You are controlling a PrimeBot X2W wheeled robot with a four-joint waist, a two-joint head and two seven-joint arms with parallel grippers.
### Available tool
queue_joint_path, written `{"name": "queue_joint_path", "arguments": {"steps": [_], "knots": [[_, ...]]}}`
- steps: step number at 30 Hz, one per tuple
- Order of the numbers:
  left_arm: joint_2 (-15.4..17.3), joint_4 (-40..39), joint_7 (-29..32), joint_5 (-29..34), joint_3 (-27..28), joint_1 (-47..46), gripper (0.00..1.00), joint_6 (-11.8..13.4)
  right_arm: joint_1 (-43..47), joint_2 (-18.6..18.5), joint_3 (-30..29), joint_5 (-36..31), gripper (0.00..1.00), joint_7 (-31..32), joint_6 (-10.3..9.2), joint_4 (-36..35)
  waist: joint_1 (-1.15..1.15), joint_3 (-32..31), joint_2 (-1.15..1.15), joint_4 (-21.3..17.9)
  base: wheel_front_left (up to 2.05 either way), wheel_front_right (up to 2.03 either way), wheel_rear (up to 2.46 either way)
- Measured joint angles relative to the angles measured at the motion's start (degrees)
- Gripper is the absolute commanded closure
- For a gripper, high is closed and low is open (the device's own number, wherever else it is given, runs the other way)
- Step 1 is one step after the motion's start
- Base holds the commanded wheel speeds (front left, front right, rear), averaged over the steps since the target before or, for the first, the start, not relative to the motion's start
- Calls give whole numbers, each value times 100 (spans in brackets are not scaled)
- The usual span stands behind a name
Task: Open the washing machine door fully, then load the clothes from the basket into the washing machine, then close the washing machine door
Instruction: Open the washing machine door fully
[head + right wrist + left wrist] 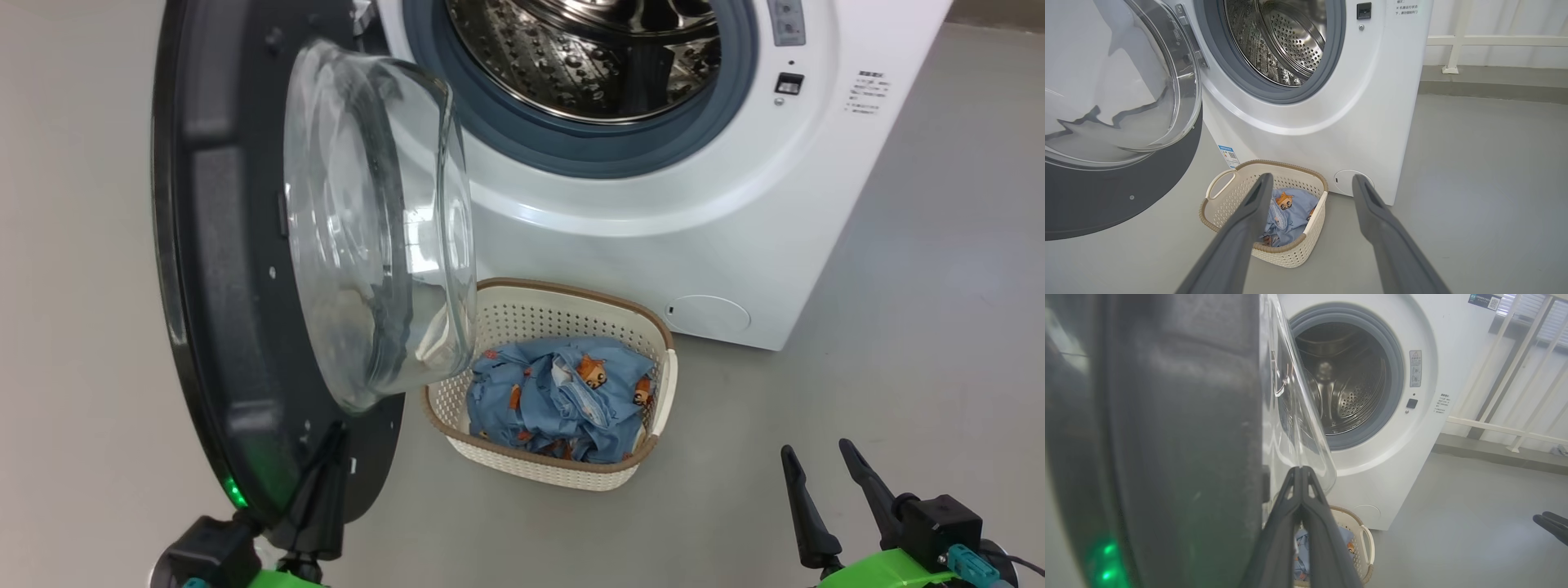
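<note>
- Left gripper (pixel 1301 470): fingers clenched tip to tip, nothing between them. Judged to serve as a blunt pusher, not a clamp.
- The tips sit at the low inner face of the washing machine door (pixel 220 245), just beside the bottom of its glass bowl (pixel 367 220). They look to be in contact with the door, but the frames do not settle it.
- The door stands swung well out from the washing machine (pixel 653 220), roughly edge-on to the head camera. A green light (pixel 235 492) glows on its lower rim. A push from the inside face would carry it wider, which would explain the arm's post there.
- Right gripper (pixel 1311 179): fingers spread wide and empty, hanging above the floor (pixel 898 327), well apart from everything. In its wrist view it points roughly level toward the machine's front, likely staged for the first pick.
- The basket rests on the floor just in front of the machine's base, partly under the door's bowl. The clothes (pixel 555 392) lie bunched inside it, blue print uppermost, untouched.
- The drum (pixel 588 57) is open and bare within the grey-blue gasket (pixel 571 151); no fabric is loaded.
- Judgement: this is the opening step, near its end. The low-hanging bowl may crowd a reach into the basket's left side.
</note>
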Motion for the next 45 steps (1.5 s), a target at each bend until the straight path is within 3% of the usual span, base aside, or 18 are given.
{"name": "queue_joint_path", "arguments": {"steps": [13, 31, 37, 45], "knots": [[-1, 468, 0, -159, 748, 47, 100, 79, -1, 0, 32, 1, 0, 0, 0, 38, 0, -41, 0, 75, 0, 0, 0], [-34, 1729, 1, -274, 2959, -1079, 100, 174, -140, -3, 56, -2, 0, 0, 0, 93, 0, 218, 0, -313, 0, 0, 0], [109, 2025, 1, -275, 3609, -1494, 100, 171, -185, -4, 71, -42, 0, 0, 0, 101, 0, 309, 0, -366, 0, 0, 0], [688, 2757, 0, -134, 4136, -2067, 100, -5, -376, -9, 101, -93, 0, 0, 0, 137, 0, 434, 0, -514, 0, 0, 0]]}}
